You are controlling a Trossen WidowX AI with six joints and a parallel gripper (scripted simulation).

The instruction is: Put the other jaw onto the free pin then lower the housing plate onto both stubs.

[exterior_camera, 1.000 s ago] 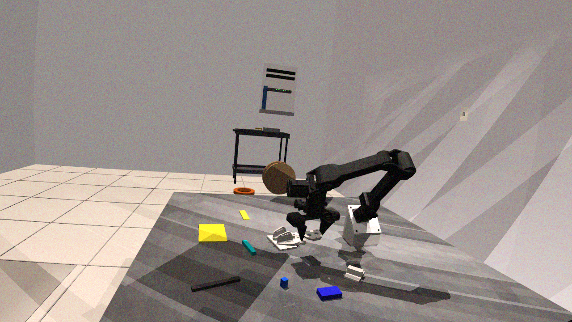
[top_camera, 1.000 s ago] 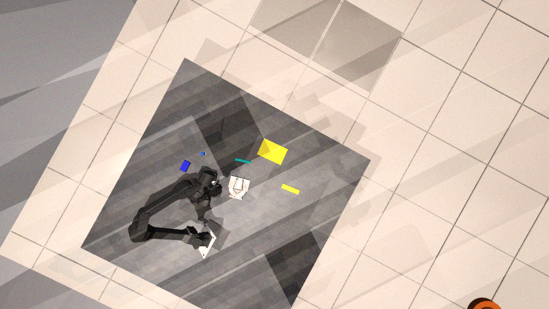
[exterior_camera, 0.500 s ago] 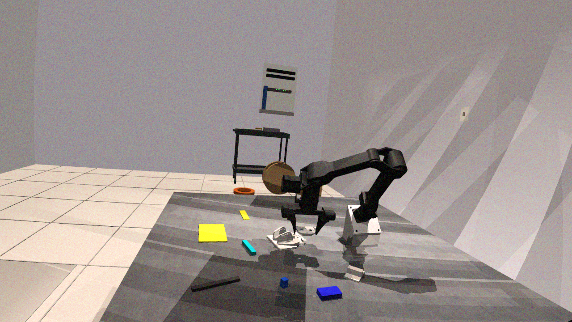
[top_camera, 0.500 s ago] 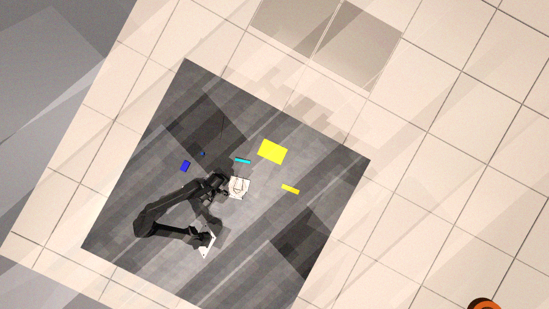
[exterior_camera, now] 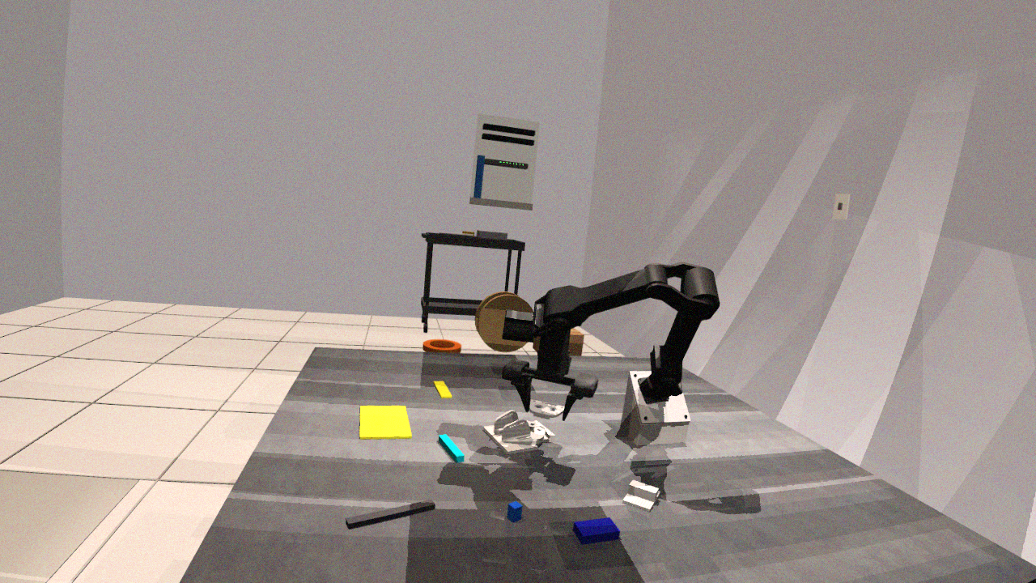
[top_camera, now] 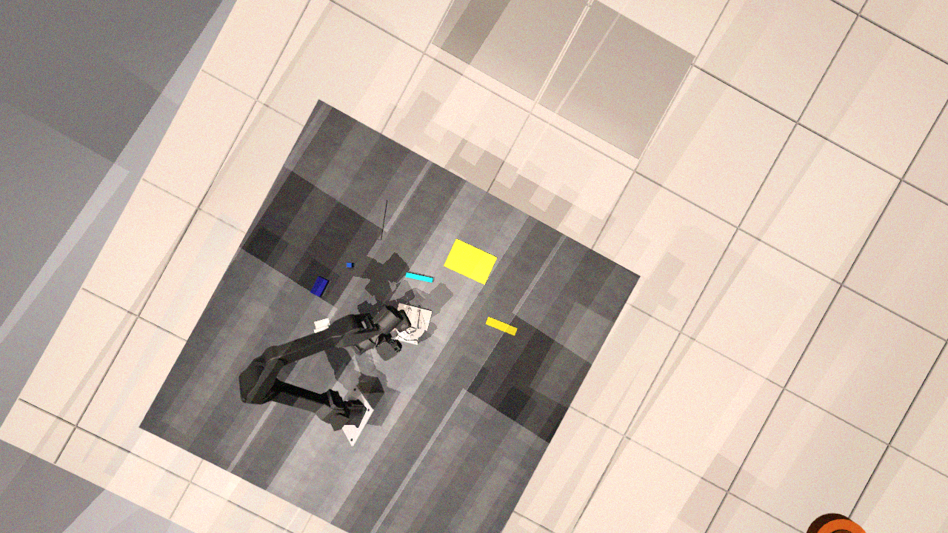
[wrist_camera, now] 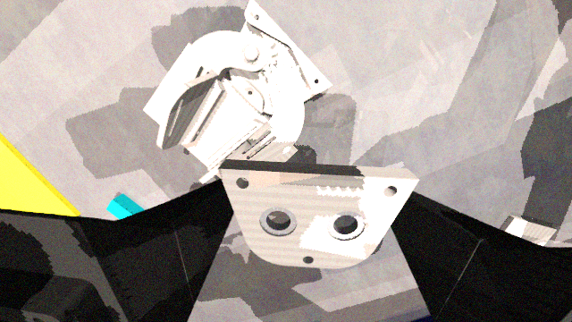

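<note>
Suspending the housing plate (exterior_camera: 546,409) (wrist_camera: 308,243) above the table (top_camera: 424,218) (exterior_camera: 325,464) (wrist_camera: 402,89), grasped in my gripper (top_camera: 383,339) (exterior_camera: 545,414) (wrist_camera: 310,186), I judge both jaws seated on the nearby base (top_camera: 427,311) (exterior_camera: 518,448) (wrist_camera: 318,83), meshing uncertain; level closure and withdrawal remain.

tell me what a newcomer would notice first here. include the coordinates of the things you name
Probably the black arm (top_camera: 318,334) (exterior_camera: 615,290), bent over the dark mat, its gripper (exterior_camera: 545,413) (wrist_camera: 310,186) shut on the pale housing plate (exterior_camera: 548,408) (wrist_camera: 295,241). Next, the bright yellow square (top_camera: 470,260) (exterior_camera: 384,422) (wrist_camera: 22,188), lying flat beyond the cyan bar (top_camera: 419,277) (exterior_camera: 450,448) (wrist_camera: 124,207) from the white jaw assembly (top_camera: 414,323) (exterior_camera: 518,432) (wrist_camera: 232,103).
</note>
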